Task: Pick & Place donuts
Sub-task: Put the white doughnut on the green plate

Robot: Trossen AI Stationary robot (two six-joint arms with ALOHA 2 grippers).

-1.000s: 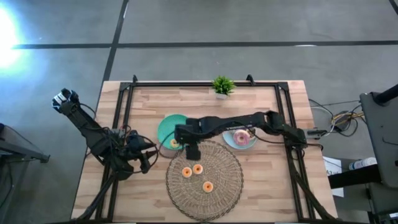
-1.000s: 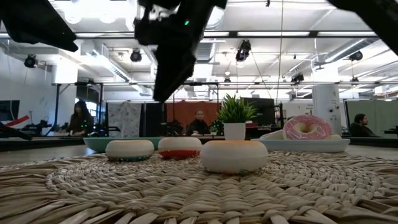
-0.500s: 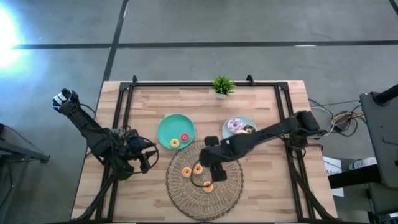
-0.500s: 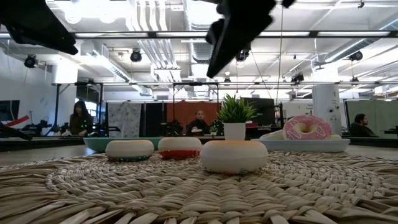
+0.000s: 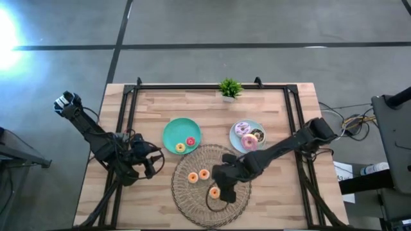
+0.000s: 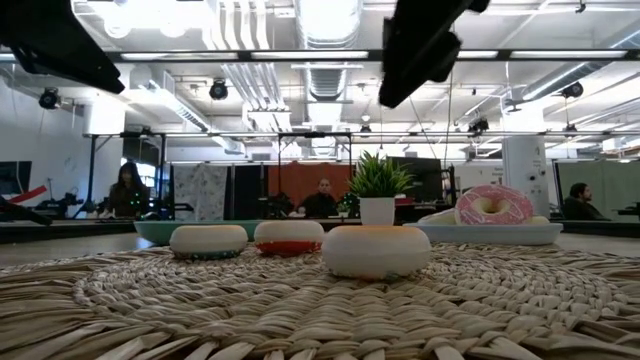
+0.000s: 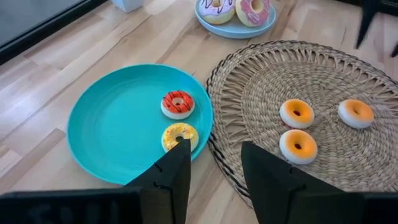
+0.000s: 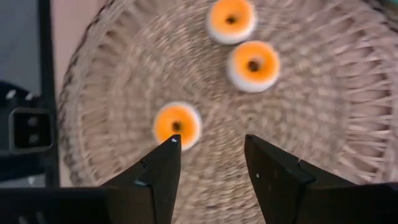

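Three small orange donuts (image 5: 204, 174) lie flat on the woven mat (image 5: 192, 205); the right wrist view shows them ahead of the fingers, the closest one (image 8: 177, 124) just beyond them. My right gripper (image 5: 221, 190) hovers open above the mat beside that donut, touching nothing. A red donut (image 7: 178, 104) and a yellow donut (image 7: 180, 135) rest on the teal plate (image 5: 172, 131). A pink donut, a white donut with purple drizzle and a chocolate donut (image 5: 257, 135) sit on the light-blue plate (image 5: 234, 137). My left gripper (image 5: 153, 164) waits open at the table's left, left of the teal plate.
A small potted plant (image 5: 229, 88) stands at the table's far edge. A black frame rail (image 5: 128, 122) runs along the left, far and right sides. Bare wood shows left and right of the mat. People sit in the room behind the table (image 6: 130, 190).
My right gripper has swung from the teal plate's near rim toward the table's near edge and rightward, and now hangs over the mat by the nearest orange donut. Its arm no longer crosses the light-blue plate. The donuts have stayed in place.
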